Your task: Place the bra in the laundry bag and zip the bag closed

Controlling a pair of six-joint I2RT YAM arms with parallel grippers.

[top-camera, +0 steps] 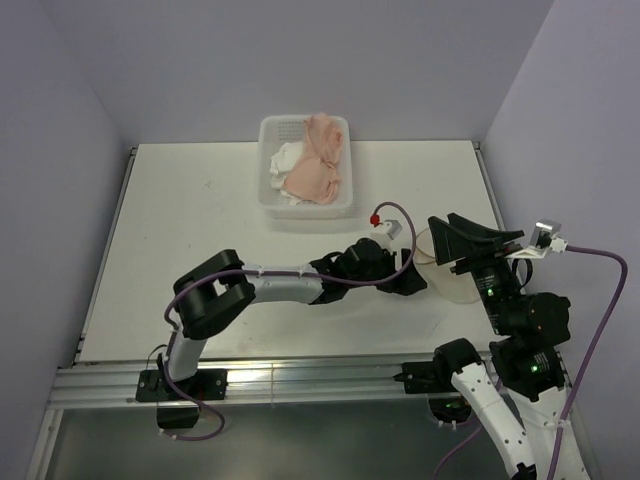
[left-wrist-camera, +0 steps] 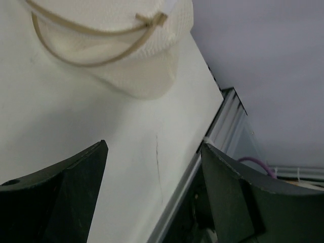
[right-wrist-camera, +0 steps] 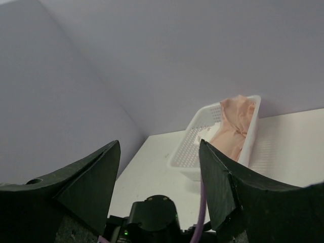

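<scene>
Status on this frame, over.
Left pincer open, right pincer open, both empty. Laundry bag on table, ungripped. Bra not identifiable; white and peach fabric in basket.

Bare tabletop point(top-camera: 170, 230) gives free passage left of the basket point(top-camera: 300, 212) at the back. 2 arms crowd the laundry bag point(top-camera: 450, 285): left arm point(top-camera: 285, 287) across the middle, right arm point(top-camera: 525, 315) overhead.

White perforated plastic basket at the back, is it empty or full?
Not empty: the white perforated plastic basket holds crumpled peach fabric and some white fabric, heaped to its rim.
</scene>
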